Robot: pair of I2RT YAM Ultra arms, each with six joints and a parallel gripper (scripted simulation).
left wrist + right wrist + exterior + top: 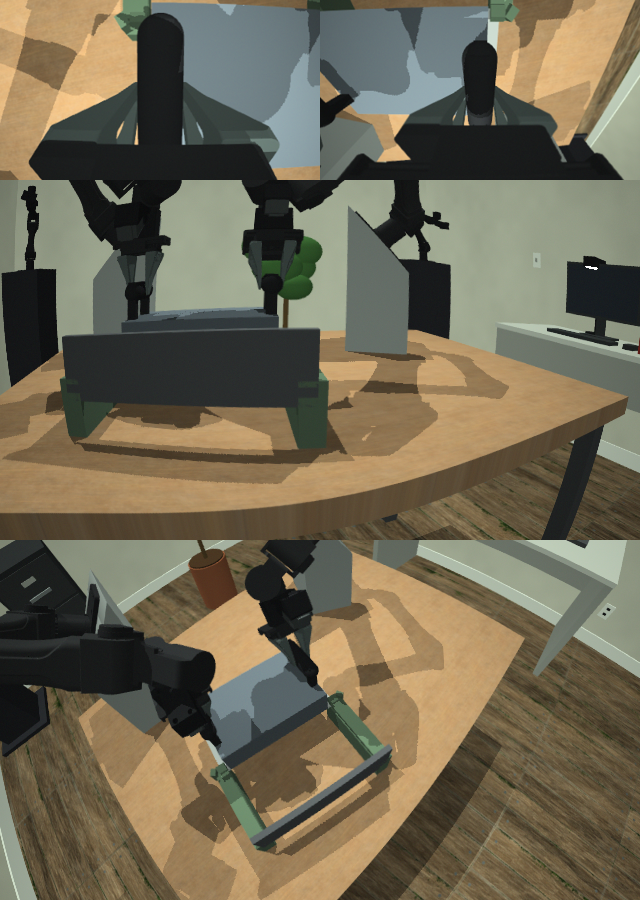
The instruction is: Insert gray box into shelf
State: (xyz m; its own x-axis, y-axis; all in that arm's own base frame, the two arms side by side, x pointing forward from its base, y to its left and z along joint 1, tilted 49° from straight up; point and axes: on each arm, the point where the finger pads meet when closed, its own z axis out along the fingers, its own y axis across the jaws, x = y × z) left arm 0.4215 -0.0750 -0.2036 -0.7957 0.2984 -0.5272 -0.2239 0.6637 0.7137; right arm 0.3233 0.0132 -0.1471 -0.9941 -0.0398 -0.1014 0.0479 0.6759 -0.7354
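The gray box (295, 695) (200, 324) (241, 60) (368, 48) is held above the table between both arms, roughly level. A pale side plate (216, 753) (493, 32) shows at its right-arm end. My left gripper (312, 680) (270, 311) (160, 89) is shut on the box's left end. My right gripper (217, 740) (138, 315) (479, 90) is shut on its right end. The box's front corners are at the open ends of the green left rail (357, 730) (313, 420) and green right rail (245, 807) (75, 420). The shelf's dark back (322, 796) (190, 370) stands across the far ends. The fingertips' contact is partly hidden.
Two gray slanted panels stand behind the box, one beside the left arm (330, 585) (377, 295) and one beside the right arm (131, 707). The wooden table's edge (450, 475) runs beyond the shelf.
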